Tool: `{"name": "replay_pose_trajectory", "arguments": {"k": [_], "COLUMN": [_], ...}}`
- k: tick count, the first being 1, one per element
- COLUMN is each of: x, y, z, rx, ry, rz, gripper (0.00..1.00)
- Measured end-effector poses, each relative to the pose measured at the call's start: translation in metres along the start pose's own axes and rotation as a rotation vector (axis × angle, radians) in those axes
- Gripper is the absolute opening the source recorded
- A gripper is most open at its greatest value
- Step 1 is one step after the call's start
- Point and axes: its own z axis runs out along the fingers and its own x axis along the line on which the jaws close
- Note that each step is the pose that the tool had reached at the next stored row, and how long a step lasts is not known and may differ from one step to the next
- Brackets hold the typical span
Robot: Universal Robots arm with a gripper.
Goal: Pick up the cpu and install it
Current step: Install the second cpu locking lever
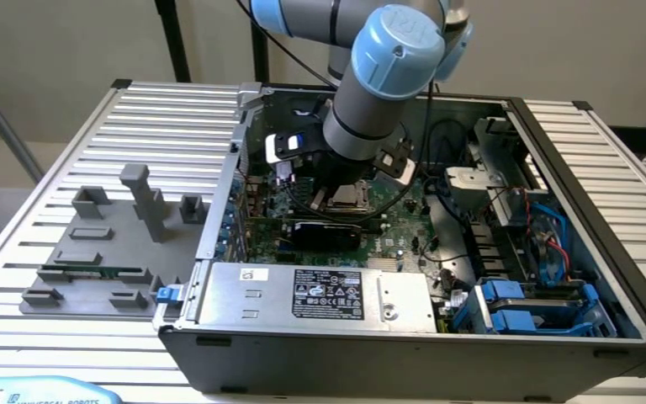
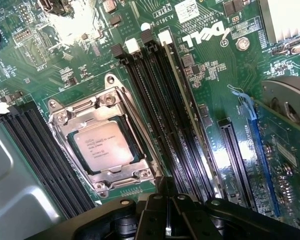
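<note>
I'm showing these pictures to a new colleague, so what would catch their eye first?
Probably the blue-jointed robot arm reaching down into the open computer case. Next, the cpu, silvery top up, sitting inside the metal-framed socket on the green board, beside the black memory slots.

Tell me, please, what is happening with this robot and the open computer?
A Universal Robots arm is reaching into the open computer case, poised over the green motherboard. The cpu already sits inside the metal-framed socket, silvery top up. The gripper hangs just above the board, beside the socket, holding nothing visible.
</note>
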Motion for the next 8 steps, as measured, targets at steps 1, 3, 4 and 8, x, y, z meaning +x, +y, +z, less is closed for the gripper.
{"name": "replay_pose_trajectory", "arguments": {"k": [1, 3, 4, 8], "x": [0.0001, 0.0004, 0.0007, 0.0018], "y": [0.0, -0.0002, -0.0003, -0.0008], "z": [0.0001, 0.0001, 0.0002, 0.0005], "rx": [0.0002, 0.0008, 0.0012, 0.0036], "ry": [0.0005, 0.0014, 0.0021, 0.0073], "rz": [0.0, -0.001, -0.002, -0.004], "gripper": [0.11, 0.11, 0.11, 0.11]}}
